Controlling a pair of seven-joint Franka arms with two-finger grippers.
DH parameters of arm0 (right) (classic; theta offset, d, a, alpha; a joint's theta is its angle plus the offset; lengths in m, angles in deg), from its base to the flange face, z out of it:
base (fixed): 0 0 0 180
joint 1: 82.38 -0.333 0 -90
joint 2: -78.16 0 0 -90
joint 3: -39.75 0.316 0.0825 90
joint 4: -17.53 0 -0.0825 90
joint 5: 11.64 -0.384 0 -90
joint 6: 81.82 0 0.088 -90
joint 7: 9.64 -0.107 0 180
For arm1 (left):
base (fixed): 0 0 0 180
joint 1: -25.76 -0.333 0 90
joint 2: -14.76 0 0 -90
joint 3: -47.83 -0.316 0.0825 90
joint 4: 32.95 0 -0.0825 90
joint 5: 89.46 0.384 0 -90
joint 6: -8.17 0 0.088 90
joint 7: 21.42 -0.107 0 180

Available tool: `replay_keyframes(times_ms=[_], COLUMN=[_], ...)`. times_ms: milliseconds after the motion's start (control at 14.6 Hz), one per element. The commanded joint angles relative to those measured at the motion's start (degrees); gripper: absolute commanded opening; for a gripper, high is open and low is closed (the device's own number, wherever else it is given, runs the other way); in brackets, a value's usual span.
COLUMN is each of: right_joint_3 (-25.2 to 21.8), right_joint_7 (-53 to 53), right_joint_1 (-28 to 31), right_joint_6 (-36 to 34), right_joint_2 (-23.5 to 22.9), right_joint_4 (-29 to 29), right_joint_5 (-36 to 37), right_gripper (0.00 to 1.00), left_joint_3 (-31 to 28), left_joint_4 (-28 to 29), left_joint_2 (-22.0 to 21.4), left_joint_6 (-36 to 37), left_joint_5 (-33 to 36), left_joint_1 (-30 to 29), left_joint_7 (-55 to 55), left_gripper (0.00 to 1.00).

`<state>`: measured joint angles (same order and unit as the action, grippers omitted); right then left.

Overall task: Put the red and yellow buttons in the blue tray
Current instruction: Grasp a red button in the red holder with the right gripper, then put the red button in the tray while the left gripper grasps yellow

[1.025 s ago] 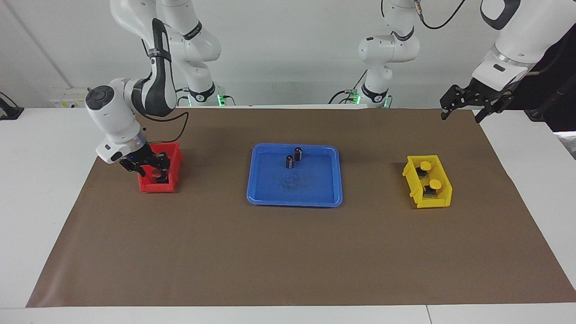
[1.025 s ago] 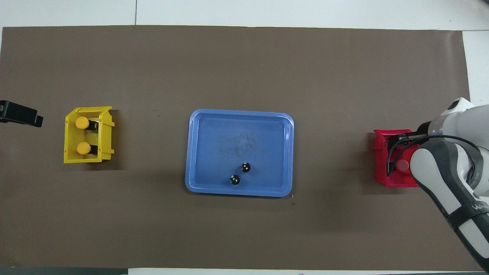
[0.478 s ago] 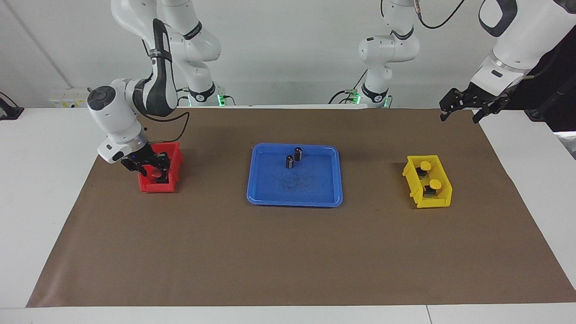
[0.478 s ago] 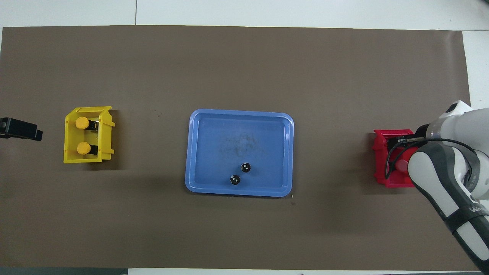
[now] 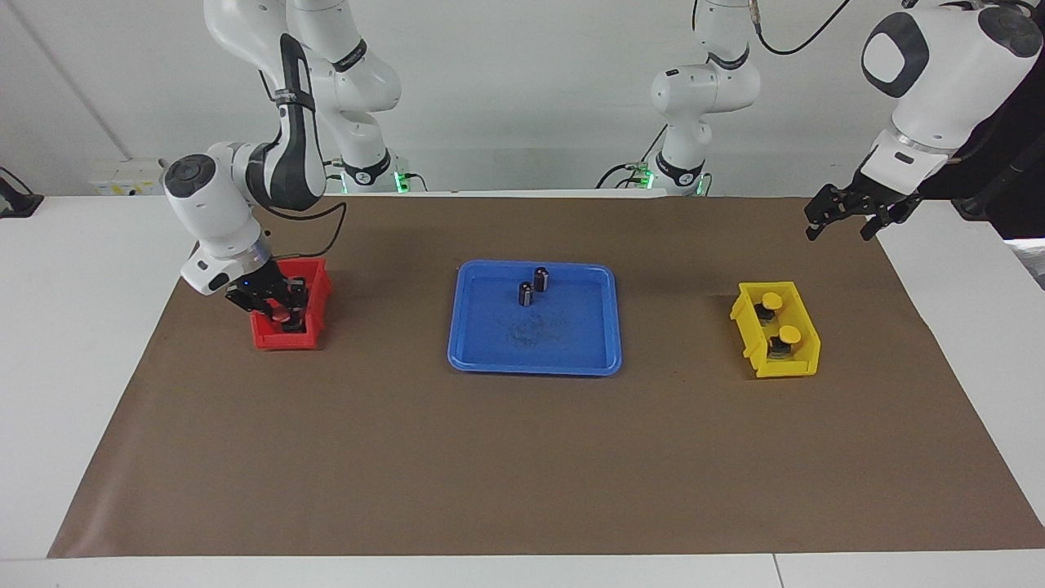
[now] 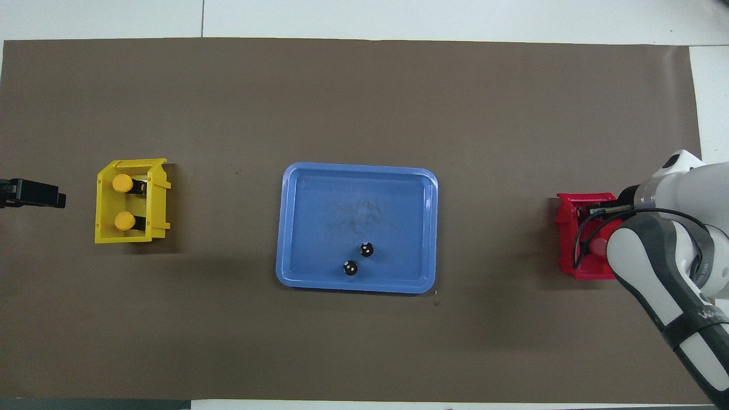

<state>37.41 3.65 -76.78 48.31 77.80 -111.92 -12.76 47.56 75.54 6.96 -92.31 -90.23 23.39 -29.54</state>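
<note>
Now right gripper (image 5: 282, 314) inside red bin (image 5: 314, 287)

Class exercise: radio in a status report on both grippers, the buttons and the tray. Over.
Right gripper down in red bin, shut on red button. Left gripper open, moving down. Yellow buttons in yellow bin. Blue tray holds two dark cylinders.

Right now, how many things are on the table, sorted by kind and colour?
yellow buttons: 2
red button: 1 showing, at the right claw; the arm hides the rest of the red bin
dark cylinders: 2
bins, red and yellow bin: 2
blue tray: 1
Total: 8
</note>
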Motion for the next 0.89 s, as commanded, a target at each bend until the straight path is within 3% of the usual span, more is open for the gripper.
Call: replay_keyframes(times_ms=[0, 273, 478, 615, 820], right_joint_3=[0.2, 0.3, 0.4, 0.6, 0.6], right_joint_7=[2.4, 0.2, -11.6, -25.0, -41.3], right_joint_1=[0.6, -2.5, -11.1, -19.4, -31.2], right_joint_6=[-11.3, -25.9, -33.3, -31.9, -23.2], right_joint_2=[-1.6, -1.8, -6.4, -7.9, -12.8], right_joint_4=[10.0, 22.0, 34.1, 37.0, 37.5], right_joint_5=[-0.1, 2.2, 1.6, -0.4, -1.2], right_gripper=[0.15, 0.15, 0.16, 0.16, 0.15], left_joint_3=[0.4, 0.4, 0.4, 0.4, 0.4], left_joint_4=[2.6, 5.3, 7.2, 7.9, 9.9], left_joint_2=[1.0, 3.9, 8.0, 10.0, 12.1], left_joint_6=[-4.4, -11.6, -18.4, -21.1, -26.0], left_joint_5=[-0.8, -0.8, -0.8, -0.8, -0.8], left_joint_1=[-0.4, -0.4, 0.4, 0.6, 0.5], left_joint_7=[0.5, 1.5, 4.2, 4.4, 4.5], left_gripper=[0.97, 0.76, 0.76, 0.76, 0.76])
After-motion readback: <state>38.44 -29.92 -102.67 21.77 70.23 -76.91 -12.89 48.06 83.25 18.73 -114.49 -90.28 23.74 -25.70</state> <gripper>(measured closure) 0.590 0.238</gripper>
